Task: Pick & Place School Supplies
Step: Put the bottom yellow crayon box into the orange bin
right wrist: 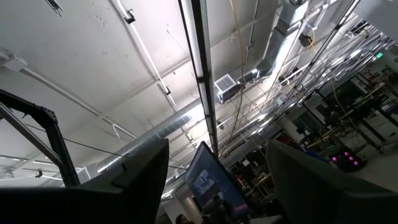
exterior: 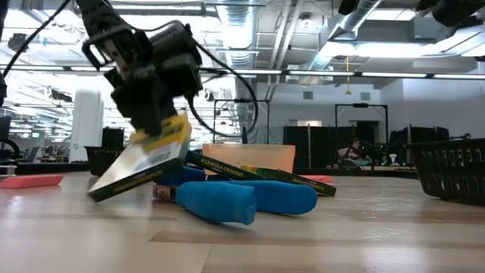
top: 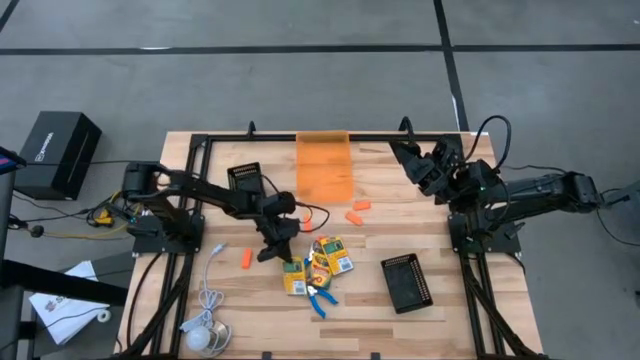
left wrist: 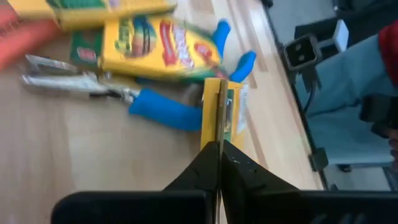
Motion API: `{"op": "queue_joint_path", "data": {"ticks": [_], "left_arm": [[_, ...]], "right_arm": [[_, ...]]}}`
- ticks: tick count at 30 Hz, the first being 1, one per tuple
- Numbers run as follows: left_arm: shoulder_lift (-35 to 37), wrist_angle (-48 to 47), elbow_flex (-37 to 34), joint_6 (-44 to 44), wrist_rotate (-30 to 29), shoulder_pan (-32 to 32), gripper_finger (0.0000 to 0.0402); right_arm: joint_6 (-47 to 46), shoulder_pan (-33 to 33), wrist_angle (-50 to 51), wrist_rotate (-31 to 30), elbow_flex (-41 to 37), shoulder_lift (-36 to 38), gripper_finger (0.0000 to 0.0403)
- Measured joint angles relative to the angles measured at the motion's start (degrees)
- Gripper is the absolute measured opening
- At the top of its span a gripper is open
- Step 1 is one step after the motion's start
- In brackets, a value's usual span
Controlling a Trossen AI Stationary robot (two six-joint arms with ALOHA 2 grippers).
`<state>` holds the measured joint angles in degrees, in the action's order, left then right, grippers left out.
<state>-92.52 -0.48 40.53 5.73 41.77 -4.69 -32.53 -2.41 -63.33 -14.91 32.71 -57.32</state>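
Note:
My left gripper (top: 277,250) is shut on a yellow-and-green crayon box (top: 294,276) at the table's middle; in the low view that box (exterior: 140,163) slants. Two more crayon boxes (top: 328,257) lie just right of it, partly over the blue-handled scissor-like tool (top: 320,298), whose handles (exterior: 220,201) rest on the wood. Short orange pieces lie to the left (top: 246,258) and farther back (top: 357,210). My right gripper (top: 425,165) is raised at the far right, pointing up at the ceiling, open and holding nothing (right wrist: 217,180). My left gripper pinches the crayon box by its two broad faces, at one end (left wrist: 217,127), between its two fingers (left wrist: 199,168). The fingers come slanting down from the table's left. The box hangs tilted below them, its lower end (exterior: 98,191) at or just above the tabletop.
An orange translucent bin (top: 324,165) stands at the far middle. One black tray (top: 245,178) sits behind the left arm, another (top: 408,282) at the near right. A white cable with a round puck (top: 205,335) lies at the near left corner.

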Motion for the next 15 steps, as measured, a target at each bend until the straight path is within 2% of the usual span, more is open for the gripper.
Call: {"op": "queue_joint_path", "data": {"ticks": [11,15], "left_arm": [[9.65,-5.28,0.09,-2.29,-15.01,-2.36,0.0000],[13.45,-5.01,0.28,-0.89,-15.92,-6.38,0.0000]], "right_arm": [[0.07,-1.56,0.96,1.57,2.20,-0.02,0.0260],[0.06,-1.56,1.74,2.28,2.82,0.00,0.0260]]}}
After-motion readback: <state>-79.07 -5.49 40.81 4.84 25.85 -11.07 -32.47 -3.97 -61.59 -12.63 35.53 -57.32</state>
